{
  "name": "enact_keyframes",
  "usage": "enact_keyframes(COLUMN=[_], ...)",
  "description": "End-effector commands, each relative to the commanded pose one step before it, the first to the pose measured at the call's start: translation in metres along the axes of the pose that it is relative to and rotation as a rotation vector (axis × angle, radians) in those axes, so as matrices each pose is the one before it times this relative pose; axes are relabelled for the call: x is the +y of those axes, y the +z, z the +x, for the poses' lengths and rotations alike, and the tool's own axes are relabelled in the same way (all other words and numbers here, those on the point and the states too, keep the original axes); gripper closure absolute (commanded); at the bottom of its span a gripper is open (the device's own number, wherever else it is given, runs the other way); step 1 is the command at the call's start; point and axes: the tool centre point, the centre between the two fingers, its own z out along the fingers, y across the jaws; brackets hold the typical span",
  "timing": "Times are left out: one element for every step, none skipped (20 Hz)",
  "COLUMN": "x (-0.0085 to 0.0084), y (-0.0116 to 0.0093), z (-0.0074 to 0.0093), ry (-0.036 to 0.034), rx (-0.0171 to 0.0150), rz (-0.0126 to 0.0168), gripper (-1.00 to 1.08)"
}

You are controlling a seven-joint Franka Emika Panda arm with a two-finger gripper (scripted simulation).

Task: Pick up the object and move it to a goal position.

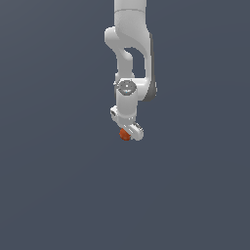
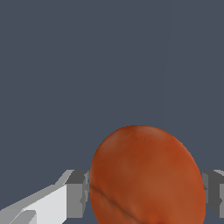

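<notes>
We have the ball [image 2: 146, 177] sitting between the two fingers [image 2: 78, 192] of our pincer [image 1: 131, 133], and in the wrist view each grey pad meets a flank of it, so we read the pincer as clamped on the ball. In the exterior view the ball shows as a small orange-red spot at the tip of the white arm [image 1: 131, 58], peeking out on the exterior view's left of the fingers. We judge it light, since it is narrower than the pincer itself, and stiff enough to keep its rounded outline under the squeeze. Its skin looks smooth with a faint crease, so we expect it to be slippery and apt to roll or squirt out if the pads sit off its widest part. The best hold, in our view, is across the middle, pads opposite each other, which is about where they sit. Around us we see only a flat grey-blue ground. We cannot tell whether the ball rests on a tabletop or hangs above it, and no goal marker shows. Nothing stands in the way.
</notes>
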Motion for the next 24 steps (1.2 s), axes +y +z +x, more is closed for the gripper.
enact_keyframes(x=[0.00059, 0.00000, 0.00000, 0.00000, 0.00000, 0.00000, 0.00000, -0.00070, -0.00009, -0.00028, -0.00047, -0.00066, -0.00084, -0.00103, -0.00121, -0.00139, -0.00157, -0.00175, -0.00193, -0.00193, -0.00227, -0.00245, -0.00262, -0.00273], y=[0.00111, 0.00000, 0.00000, 0.00000, 0.00000, 0.00000, 0.00000, -0.00105, -0.00026, -0.00080, -0.00133, -0.00186, -0.00238, -0.00291, -0.00343, -0.00394, -0.00446, -0.00496, -0.00546, -0.00579, -0.00646, -0.00695, -0.00743, -0.00784], z=[0.00009, 0.00000, 0.00000, 0.00000, 0.00000, 0.00000, 0.00000, 0.00011, 0.00000, 0.00001, 0.00001, 0.00002, 0.00003, 0.00003, 0.00004, 0.00005, 0.00006, 0.00007, 0.00009, 0.00034, 0.00011, 0.00013, 0.00015, 0.00026], ry=[0.00080, 0.00000, 0.00000, 0.00000, 0.00000, 0.00000, 0.00000, -0.00062, 0.00000, 0.00000, 0.00000, 0.00000, 0.00000, 0.00000, 0.00000, 0.00000, 0.00000, 0.00000, 0.00000, 0.00065, 0.00000, 0.00000, 0.00000, 0.00032], rx=[-0.00059, 0.00000, 0.00000, 0.00000, 0.00000, 0.00000, 0.00000, 0.00080, 0.00000, 0.00000, 0.00000, 0.00000, 0.00000, 0.00000, 0.00000, 0.00000, 0.00000, 0.00000, 0.00000, 0.00029, 0.00000, 0.00000, 0.00000, 0.00036], rz=[-0.00109, 0.00000, 0.00000, 0.00000, 0.00000, 0.00000, 0.00000, 0.00181, 0.00000, 0.00000, 0.00000, 0.00000, 0.00000, 0.00000, 0.00000, 0.00000, 0.00000, 0.00000, 0.00000, -0.00067, 0.00000, 0.00000, 0.00000, -0.00049], gripper=[1.08, 1.08, 1.08, 1.08, 1.08, 1.08, 1.08, 1.08, 1.08, 1.08, 1.08, 1.08, 1.08, 1.08, 1.08, 1.08, 1.08, 1.08, 1.08, 1.08, 1.08, 1.08, 1.08, 1.08])
